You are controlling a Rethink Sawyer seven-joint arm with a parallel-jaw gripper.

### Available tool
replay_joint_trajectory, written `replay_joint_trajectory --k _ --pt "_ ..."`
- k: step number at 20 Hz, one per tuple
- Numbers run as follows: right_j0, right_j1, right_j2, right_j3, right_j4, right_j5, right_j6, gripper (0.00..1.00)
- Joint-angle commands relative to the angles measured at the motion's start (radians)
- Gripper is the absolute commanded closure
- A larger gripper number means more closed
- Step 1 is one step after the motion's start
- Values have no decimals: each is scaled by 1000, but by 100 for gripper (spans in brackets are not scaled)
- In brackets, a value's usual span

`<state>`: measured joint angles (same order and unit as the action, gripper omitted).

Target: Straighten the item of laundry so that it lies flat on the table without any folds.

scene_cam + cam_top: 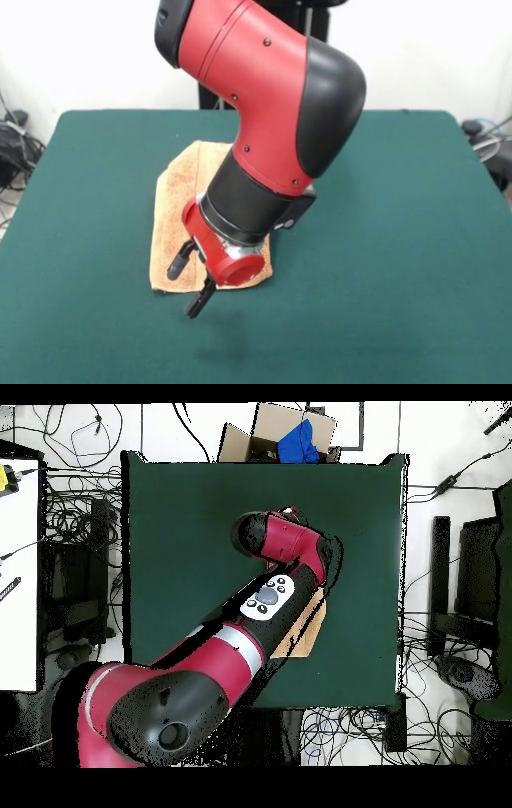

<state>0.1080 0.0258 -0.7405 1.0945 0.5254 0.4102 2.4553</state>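
The light orange-tan towel [178,200] lies on the dark green table [400,240], left of centre in the front view, as a broad, roughly rectangular piece. The red and black arm comes down over it and hides its right part. My gripper [191,282] is open at the towel's near edge. One finger [181,261] is over the cloth and the other is over the felt just past the edge. Nothing is held. In the overhead view only a sliver of the towel [313,627] shows beside the arm on the table [180,534], and the gripper is hidden there.
A cardboard box [262,432] with a blue thing [300,442] in it stands beyond the table's far edge in the overhead view. Cables and dark equipment [470,604] ring the table. A white surface [20,584] stands at the left.
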Motion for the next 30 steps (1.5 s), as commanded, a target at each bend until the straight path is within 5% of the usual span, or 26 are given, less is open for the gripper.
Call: replay_joint_trajectory --k 1,30 --pt "-21 21 78 -9 42 -36 212 0" --pt "-25 113 -105 -112 -13 201 163 0"
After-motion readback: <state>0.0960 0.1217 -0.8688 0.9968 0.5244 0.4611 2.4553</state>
